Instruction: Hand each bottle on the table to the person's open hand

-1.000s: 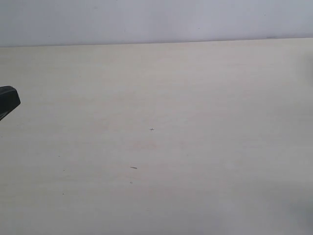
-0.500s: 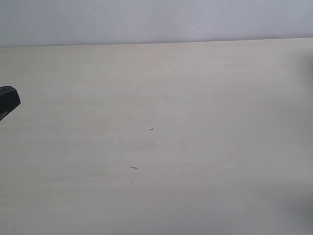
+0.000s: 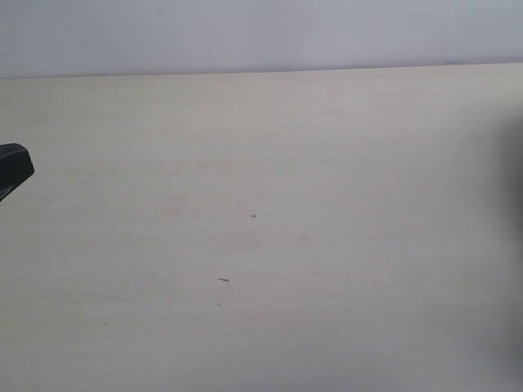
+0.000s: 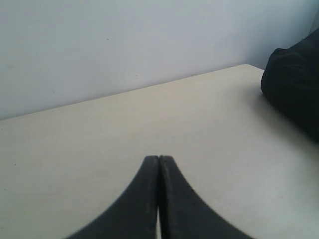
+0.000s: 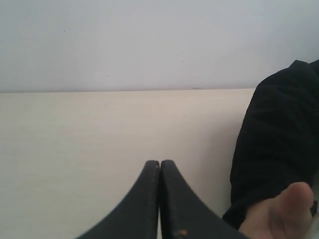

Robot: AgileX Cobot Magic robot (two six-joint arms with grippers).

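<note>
No bottle shows in any view. The pale beige table (image 3: 270, 163) fills the exterior view, and only a black tip of my left gripper (image 3: 12, 170) pokes in at its left edge. In the left wrist view my left gripper (image 4: 158, 160) is shut with nothing between its fingers, low over the table (image 4: 99, 134). My right gripper (image 5: 160, 164) is likewise shut and empty. Beside it is a person's black sleeve (image 5: 279, 149) and part of a bare hand (image 5: 281, 214).
A pale wall (image 3: 261, 33) runs behind the table's far edge. The black sleeve (image 4: 294, 92) also lies on the table in the left wrist view. A dark shadow (image 3: 513, 204) darkens the right edge of the exterior view. A few tiny specks (image 3: 222, 280) mark the tabletop.
The dark shadow at the right edge of the exterior view has grown larger and darker. The left gripper tip has not moved.
</note>
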